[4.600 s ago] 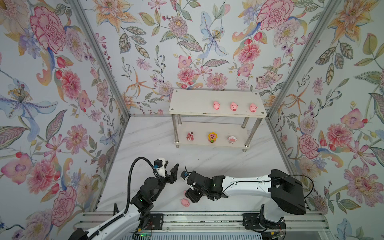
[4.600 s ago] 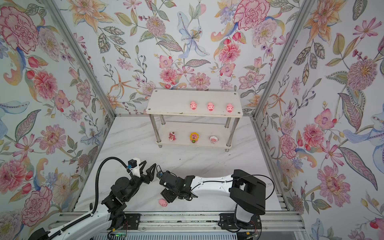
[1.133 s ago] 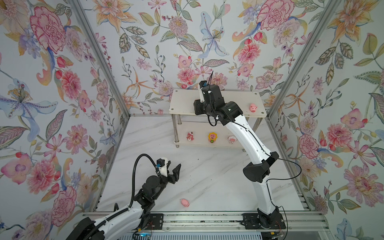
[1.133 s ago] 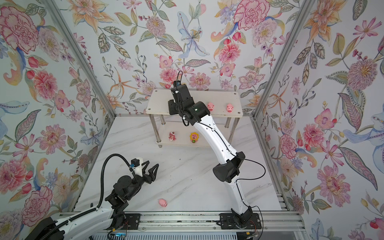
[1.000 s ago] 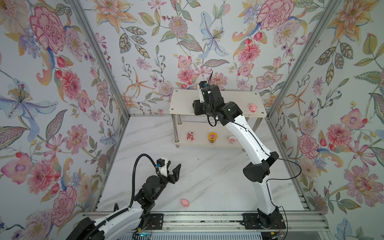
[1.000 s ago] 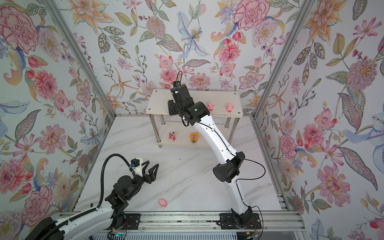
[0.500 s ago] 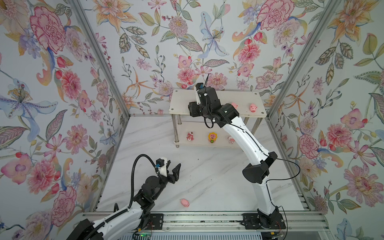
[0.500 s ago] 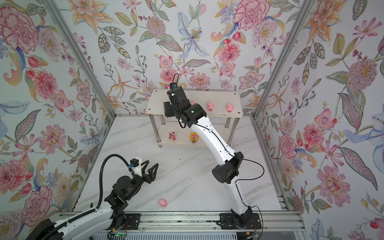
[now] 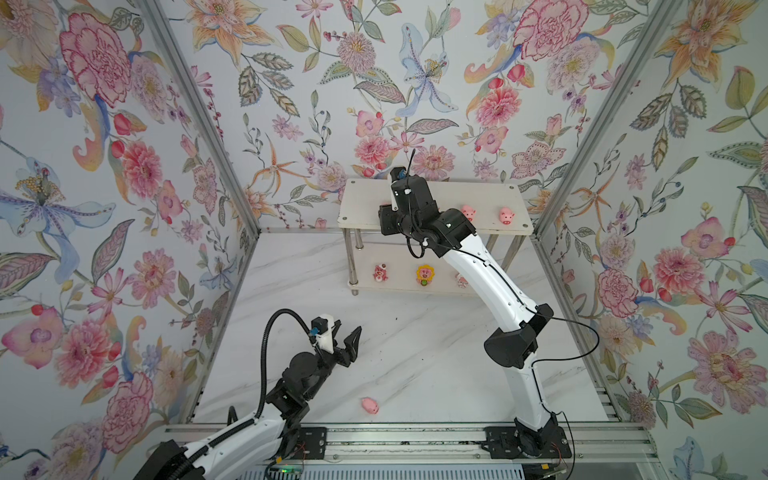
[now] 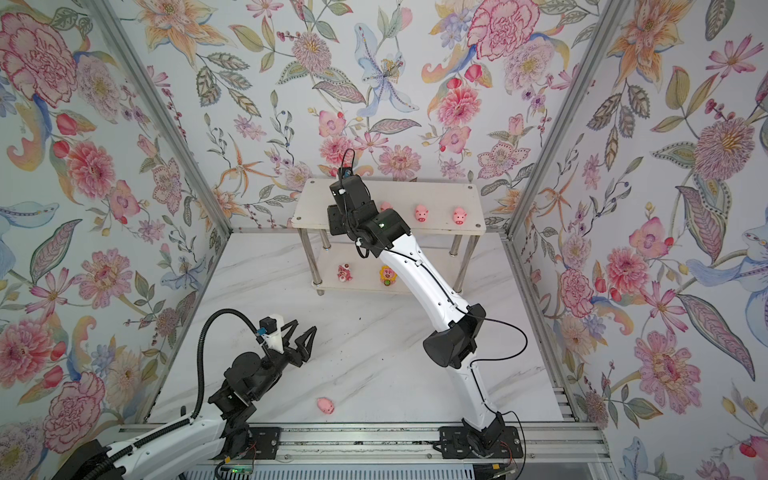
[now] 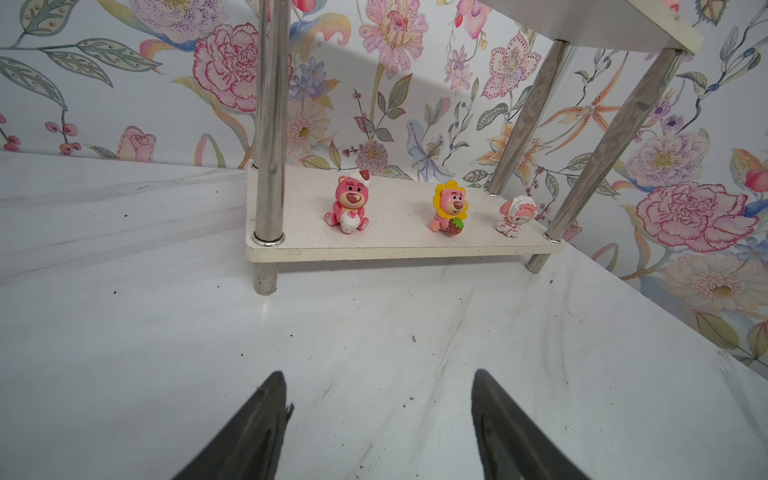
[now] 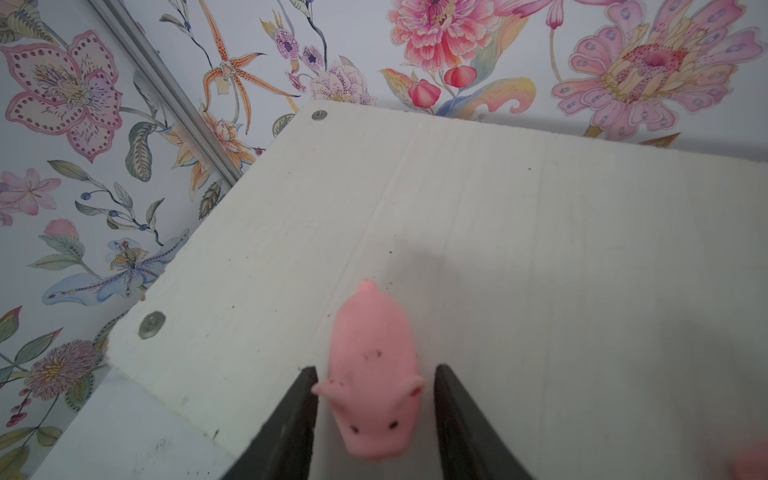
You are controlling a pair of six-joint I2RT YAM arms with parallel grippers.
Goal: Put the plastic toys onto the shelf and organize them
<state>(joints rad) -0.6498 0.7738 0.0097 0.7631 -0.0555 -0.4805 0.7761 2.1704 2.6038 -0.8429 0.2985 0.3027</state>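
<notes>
My right pincer (image 12: 376,374) stands over the top tier of the shelf (image 12: 540,249). Its jaws are apart and astride a pig (image 12: 370,357) that lies on the board, snout toward my wrist. One finger (image 12: 291,415) touches an ear, and a sliver of board shows between the pig and the other finger, so nothing is clamped. In both top views my wrist hides this pig. To its right on the same tier come the inner pig (image 10: 386,205), peeping out just beside my wrist, then the middle pig (image 9: 468,212) and the end pig (image 9: 506,216). The lower tier carries a row of three: the bear (image 11: 348,203), the yellow-petalled toy (image 11: 450,208) and the pink-and-white toy (image 11: 517,216). My left pincer (image 11: 376,378) hangs low over the table (image 9: 415,353), jaws apart and empty, facing the shelf and well apart from it. A loose pig (image 9: 370,405) lies on the table near the front edge. Some seconds ago my right pincer was down at the front of the table, close beside the left one and just by the loose pig, and the top tier bore three pigs only. The arm has since stretched out to the shelf, and within the last second it slid leftward along the tier. The loose pig has kept its place, and my left pincer has hardly stirred.
</notes>
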